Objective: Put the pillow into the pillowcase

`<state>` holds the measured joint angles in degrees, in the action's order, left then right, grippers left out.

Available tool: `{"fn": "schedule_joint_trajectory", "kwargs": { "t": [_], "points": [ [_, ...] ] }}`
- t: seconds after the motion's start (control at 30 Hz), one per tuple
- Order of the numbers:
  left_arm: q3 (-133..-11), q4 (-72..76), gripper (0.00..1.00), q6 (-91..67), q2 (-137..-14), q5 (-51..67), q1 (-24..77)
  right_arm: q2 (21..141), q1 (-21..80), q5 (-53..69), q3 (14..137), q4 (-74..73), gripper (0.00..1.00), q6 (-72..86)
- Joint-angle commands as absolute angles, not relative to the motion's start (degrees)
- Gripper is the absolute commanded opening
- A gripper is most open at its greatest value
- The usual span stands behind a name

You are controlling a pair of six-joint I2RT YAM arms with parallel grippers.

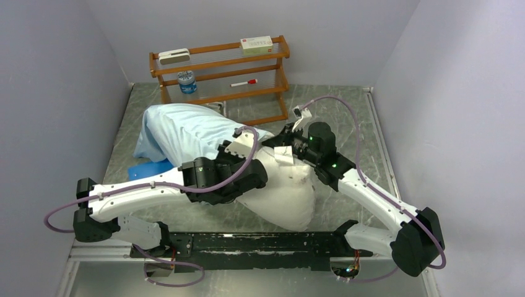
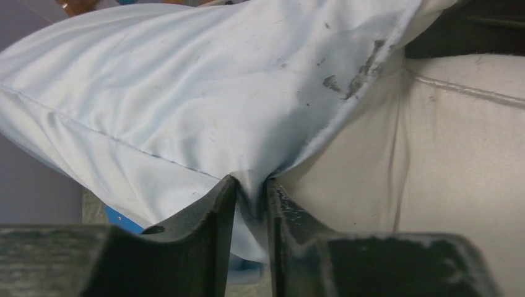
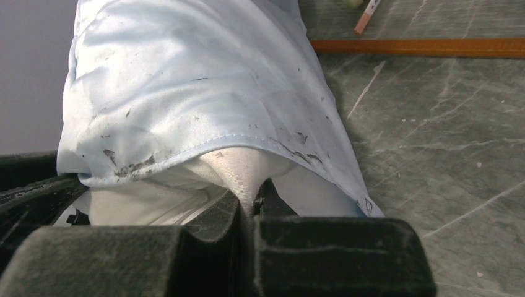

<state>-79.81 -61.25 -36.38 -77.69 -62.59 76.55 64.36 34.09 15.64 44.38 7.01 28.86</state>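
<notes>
At the middle of the table (image 1: 353, 124) the pillow (image 1: 285, 192) lies slantwise. Its far-left half is inside the pillowcase (image 1: 186, 127) and its near-right half is bare. The left gripper (image 2: 251, 192) is pinched narrow on a fold of the pillowcase at its smudged hem, right beside the pillow's exposed cloth. The right gripper (image 3: 252, 201) is closed tight on a tuck of the pillow just under the hem. A wooden rack (image 1: 220, 68) stands behind, at the far wall.

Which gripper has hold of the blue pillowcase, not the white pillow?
The left gripper: it pinches the blue hem of the pillowcase, while the right gripper pinches white fabric of the pillow.
</notes>
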Motion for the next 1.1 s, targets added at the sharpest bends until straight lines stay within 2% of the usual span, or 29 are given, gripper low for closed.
{"fn": "schedule_joint_trajectory", "kwargs": {
  "t": [0.0, 0.03, 0.07, 0.2, 0.4, 0.53, 0.83, 0.9, 0.97, 1.03, 1.07],
  "points": [
    [-81.3, -51.9, 0.16, -27.3, -76.4, -57.3, 76.1, 64.6, 33.5, 14.8, 43.3, 10.6, 0.00, 30.5],
    [-81.5, -49.2, 0.07, -24.7, -75.7, -54.8, 76.1, 64.6, 33.6, 14.8, 43.0, 11.2, 0.00, 31.0],
    [-81.7, -46.9, 0.05, -23.2, -75.2, -52.7, 76.1, 64.4, 33.6, 14.9, 42.5, 12.0, 0.00, 31.5],
    [-84.2, -40.9, 0.05, -19.3, -74.6, -44.4, 76.1, 63.2, 33.6, 14.0, 40.3, 15.1, 0.00, 33.5],
    [-82.1, -24.1, 0.05, -15.8, -71.1, -23.4, 76.1, 62.4, 33.6, 10.5, 37.9, 19.3, 0.00, 37.5],
    [-77.8, -10.7, 0.05, -18.4, -68.5, -12.8, 76.1, 62.5, 33.6, 8.1, 36.6, 23.5, 0.00, 40.7],
    [-76.7, 3.3, 0.05, -25.5, -73.9, 8.4, 76.1, 66.2, 33.6, 4.9, 34.8, 32.9, 0.00, 48.8],
    [-77.8, 2.7, 0.05, -26.2, -74.6, 8.8, 76.1, 67.2, 33.6, 5.8, 35.8, 32.5, 0.00, 47.9],
    [-80.1, -3.4, 0.06, -25.6, -74.6, 3.7, 76.1, 67.3, 33.6, 6.0, 36.8, 30.4, 0.00, 46.0],
    [-81.9, -11.2, 0.14, -24.7, -73.9, -4.2, 76.1, 66.7, 33.4, 4.8, 37.7, 27.1, 0.00, 43.3],
    [-82.8, -15.0, 0.21, -24.2, -73.3, -8.6, 76.0, 66.4, 33.2, 4.0, 39.2, 24.5, 0.04, 41.4]
  ]
}}
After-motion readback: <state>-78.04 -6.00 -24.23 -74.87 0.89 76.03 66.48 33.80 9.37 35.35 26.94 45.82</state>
